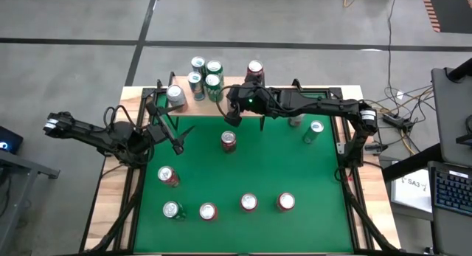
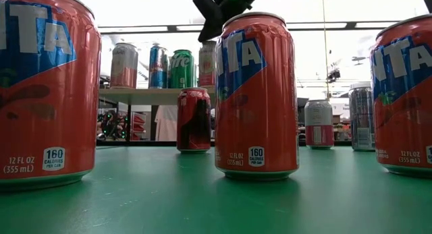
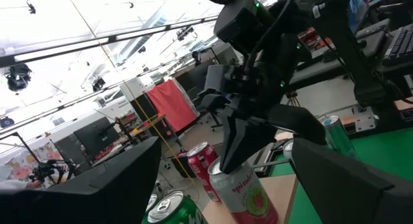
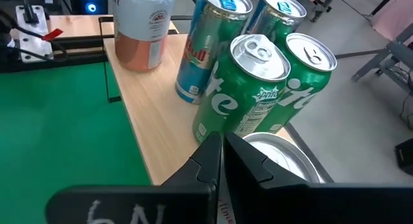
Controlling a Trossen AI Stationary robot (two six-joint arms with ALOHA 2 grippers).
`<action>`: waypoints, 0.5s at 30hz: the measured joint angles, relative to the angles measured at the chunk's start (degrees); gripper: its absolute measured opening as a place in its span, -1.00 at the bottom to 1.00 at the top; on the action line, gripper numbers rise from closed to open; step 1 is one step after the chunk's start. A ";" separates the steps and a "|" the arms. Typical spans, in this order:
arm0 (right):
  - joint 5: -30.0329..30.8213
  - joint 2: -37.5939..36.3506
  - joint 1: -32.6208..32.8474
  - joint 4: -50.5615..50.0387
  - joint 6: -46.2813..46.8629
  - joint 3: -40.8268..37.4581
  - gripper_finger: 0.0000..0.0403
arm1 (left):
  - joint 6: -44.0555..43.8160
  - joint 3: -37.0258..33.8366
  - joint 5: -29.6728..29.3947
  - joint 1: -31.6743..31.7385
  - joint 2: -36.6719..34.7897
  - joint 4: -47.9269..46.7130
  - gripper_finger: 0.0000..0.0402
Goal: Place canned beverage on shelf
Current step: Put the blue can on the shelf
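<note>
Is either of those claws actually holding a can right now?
No. The right gripper is shut on nothing above the shelf; the left gripper is open and empty.

Green table top [image 1: 243,175] in the middle of the high view, edged with pale wood. Off it at three o'clock, a keyboard [image 1: 451,188] beside a white sheet [image 1: 413,187]. At two o'clock, tangled cables [image 1: 402,101] on grey floor [image 1: 74,20]. At nine o'clock, a dark device [image 1: 7,142] lit blue. In the room behind, a red cloth [image 3: 173,104].
</note>
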 joint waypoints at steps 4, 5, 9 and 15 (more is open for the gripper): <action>-0.08 -0.34 0.04 -0.24 -0.47 -0.04 -0.95 | 0.00 0.00 0.00 0.00 -0.02 0.01 0.66; -0.13 -0.52 0.04 -0.38 -0.53 -0.08 -0.95 | 0.00 0.00 0.00 0.00 -0.02 0.01 0.66; -0.15 -1.32 0.13 -0.63 -0.45 -0.16 -0.95 | 0.00 0.00 -0.04 0.00 -0.02 0.01 0.66; -0.11 -2.63 0.13 -3.19 2.09 1.37 -0.95 | 0.28 0.00 -0.96 0.00 -0.06 0.01 0.66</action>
